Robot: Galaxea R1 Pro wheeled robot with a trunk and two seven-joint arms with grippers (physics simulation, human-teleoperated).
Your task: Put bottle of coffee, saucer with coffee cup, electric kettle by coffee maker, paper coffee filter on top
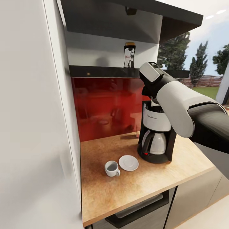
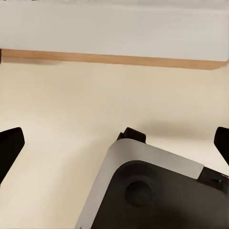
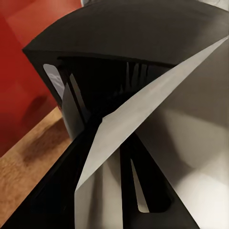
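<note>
The coffee maker (image 1: 156, 135) stands on the light-wood desk (image 1: 127, 194), so that part looks done. The saucer (image 1: 128, 162) lies just beside the coffee maker's base, toward the desk's front edge, but the coffee cup (image 1: 112, 168) sits on the desk touching or nearly touching the saucer's left rim, not yet on it. The bottle of coffee (image 1: 129, 55) is upright on the black kitchen shelf (image 1: 101, 71) above the coffee maker, so it is unmoved.

The right arm reaches over the top of the coffee maker. In the right wrist view a white paper coffee filter (image 3: 157, 109) lies right at the machine's dark upper opening; whether the right hand is clamped on it I cannot tell. The left hand (image 2: 114, 140) hangs over pale floor, its tips wide apart and holding nothing.

Behind the coffee maker is a glossy red backsplash (image 1: 105, 105); beyond it, trees show outdoors
</note>
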